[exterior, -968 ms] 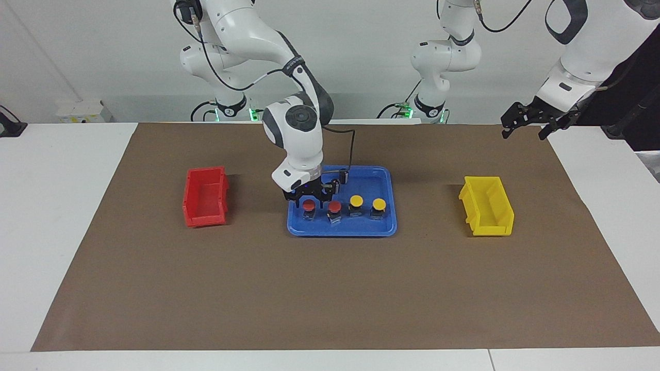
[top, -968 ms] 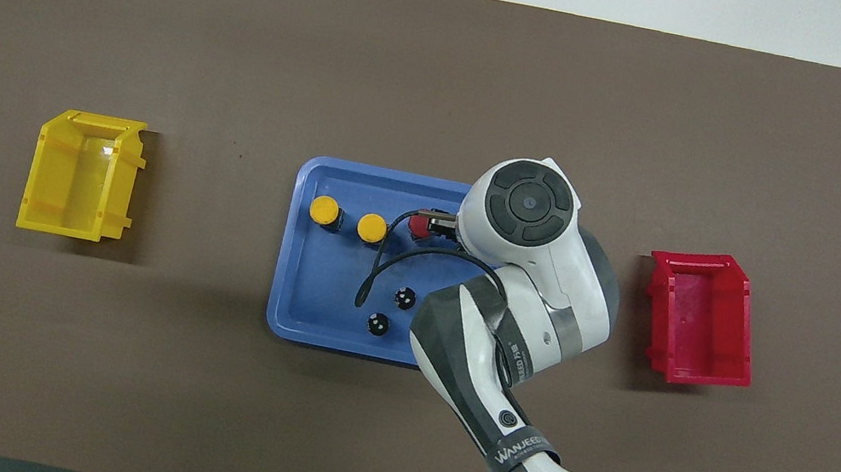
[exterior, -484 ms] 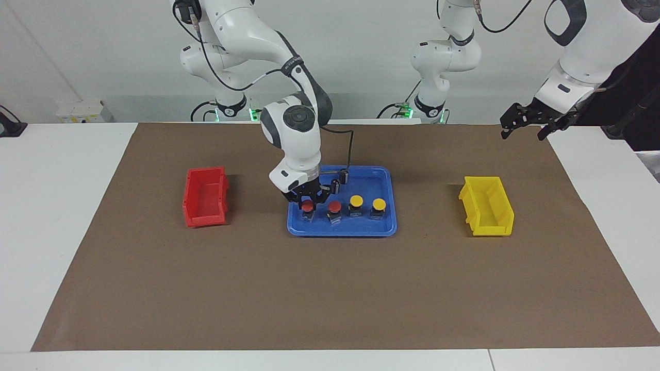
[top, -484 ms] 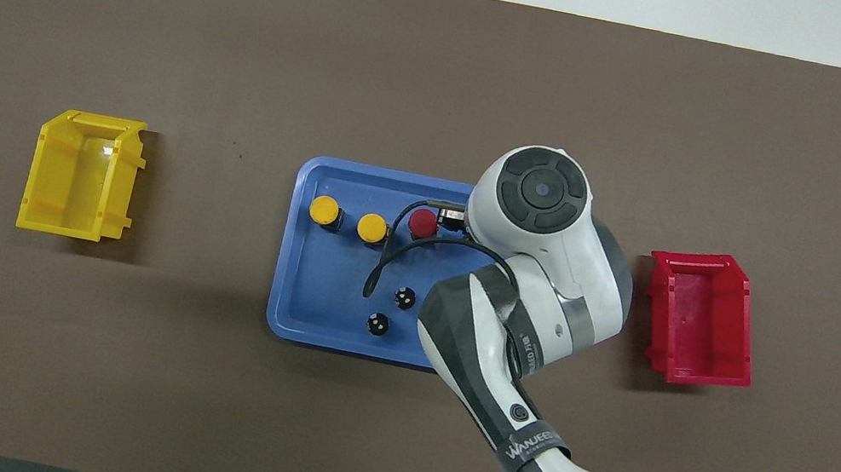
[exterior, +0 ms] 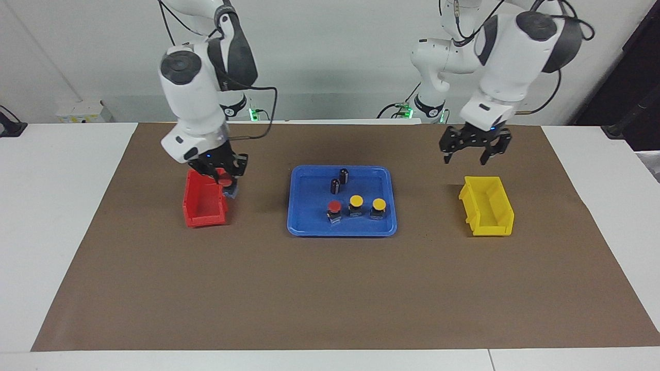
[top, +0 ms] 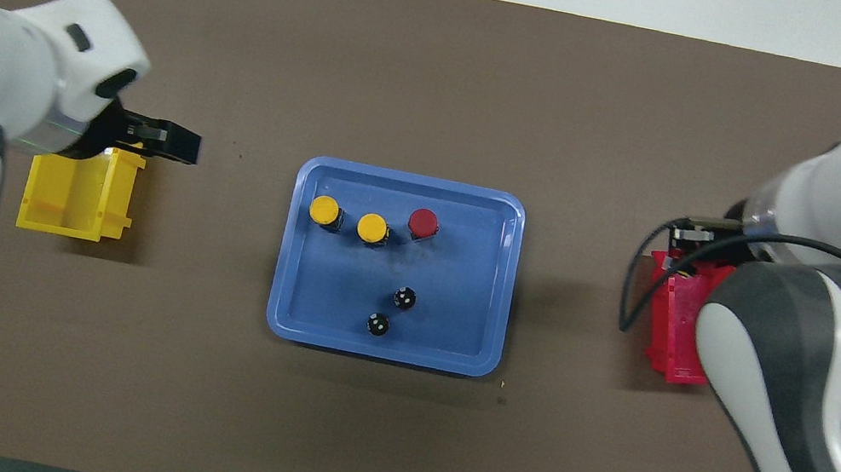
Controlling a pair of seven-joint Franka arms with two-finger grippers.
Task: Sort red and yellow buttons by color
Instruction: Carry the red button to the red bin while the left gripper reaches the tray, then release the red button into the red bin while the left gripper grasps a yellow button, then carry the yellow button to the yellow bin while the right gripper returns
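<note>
Highest in the facing frame, the two grippers hang over the mat [exterior: 154, 288]. The right gripper [exterior: 223, 176], in the upper part of the frame at the right arm's end, is clenched on a red button [exterior: 226, 182]. It holds the button in the air over the tray-side rim of the red bin [exterior: 195, 208]. Whether the button touches the rim cannot be told. The left gripper [exterior: 468, 152] hovers with its fingers spread and nothing between them. It is over bare mat beside the yellow bin [exterior: 502, 219], on the bin's tray side.

At the frame's centre sits the blue tray [exterior: 309, 229], between the two bins and well apart from each. In its part nearer the robots stand two black cylinders [exterior: 343, 175], close together. Farther from the robots, a row of three buttons stands upright in the tray. The second red button [exterior: 334, 207] is at the right arm's end of the row. Two yellow buttons [exterior: 356, 201] stand beside it toward the left arm's end, each just apart from the next.
</note>
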